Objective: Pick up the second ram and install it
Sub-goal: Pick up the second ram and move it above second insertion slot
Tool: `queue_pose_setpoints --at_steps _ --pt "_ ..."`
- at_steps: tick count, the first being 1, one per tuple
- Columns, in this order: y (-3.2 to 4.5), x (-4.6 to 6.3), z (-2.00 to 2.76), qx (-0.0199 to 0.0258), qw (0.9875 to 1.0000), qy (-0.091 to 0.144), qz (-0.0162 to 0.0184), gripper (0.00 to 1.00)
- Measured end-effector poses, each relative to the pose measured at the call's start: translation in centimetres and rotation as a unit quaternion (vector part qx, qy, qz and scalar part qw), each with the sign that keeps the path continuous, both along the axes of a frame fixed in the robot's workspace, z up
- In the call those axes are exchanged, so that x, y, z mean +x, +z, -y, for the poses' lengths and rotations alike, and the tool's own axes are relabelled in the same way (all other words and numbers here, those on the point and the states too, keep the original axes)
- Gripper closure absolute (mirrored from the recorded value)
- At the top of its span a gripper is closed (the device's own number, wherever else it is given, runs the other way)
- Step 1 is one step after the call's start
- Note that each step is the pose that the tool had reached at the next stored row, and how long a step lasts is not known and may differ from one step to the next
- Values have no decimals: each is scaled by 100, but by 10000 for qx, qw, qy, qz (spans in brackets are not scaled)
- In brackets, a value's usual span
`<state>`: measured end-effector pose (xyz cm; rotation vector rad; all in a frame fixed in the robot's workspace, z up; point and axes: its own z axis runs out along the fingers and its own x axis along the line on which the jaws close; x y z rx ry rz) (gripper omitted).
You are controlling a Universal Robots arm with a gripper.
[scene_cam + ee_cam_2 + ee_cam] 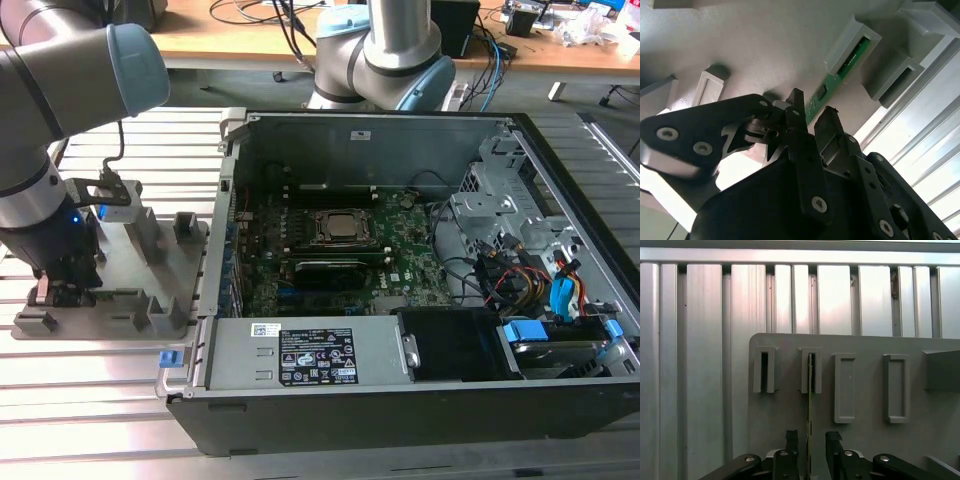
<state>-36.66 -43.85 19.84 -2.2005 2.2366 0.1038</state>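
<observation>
Well, over at the exterior view's left the arm reaches down onto the grey fixture plate (150, 270), and the gripper (58, 293) sits low among the plate's upright blocks. The second ram (841, 74) stands on its long edge on that plate, one end tucked into a slotted block (850, 42). In the first wrist view it shows as a thin upright edge (810, 390) running from the block toward the gripper (810, 440). The two fingers are spread and straddle the stick, one on each flat face, with a sliver of daylight on both sides; they are not pinching it yet.

I'd judge the stick light and stiff but delicate: a bare board with small chips, easily cracked if twisted. The sound hold looks to be across the flat faces near the middle of its length, squarely and not hard, keeping off the contact edge.

To the exterior view's right of the plate lies the open computer case (400, 420), its motherboard (400, 270) exposed. A dark printed label (315, 358) sits on the metal cover nearest the plate's side, and a small white sticker (368, 133) on the far wall; I can't read the print on either.
</observation>
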Motion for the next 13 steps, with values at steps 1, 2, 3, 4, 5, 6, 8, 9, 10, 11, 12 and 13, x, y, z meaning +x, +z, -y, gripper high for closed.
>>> queue_pose_setpoints --at_steps 1,2,3,4,5,6,8,9,10,11,12,13 --pt "0 0 0 0 10000 0 0 64" --pt "-1 0 0 1 10000 0 0 64" --pt "-2 0 0 1 10000 0 1 64" --pt "-2 0 0 1 10000 0 0 64" --pt "-2 0 0 1 10000 0 1 65" --pt "-2 0 0 1 10000 0 0 65" --pt "-2 0 0 1 10000 0 0 86" --pt "-3 0 0 1 10000 0 1 86" --pt "-3 0 0 1 10000 0 1 86" --pt "-3 0 0 1 10000 0 0 86" --pt "-3 0 0 1 10000 0 0 86" --pt "-3 0 0 1 10000 0 1 86"
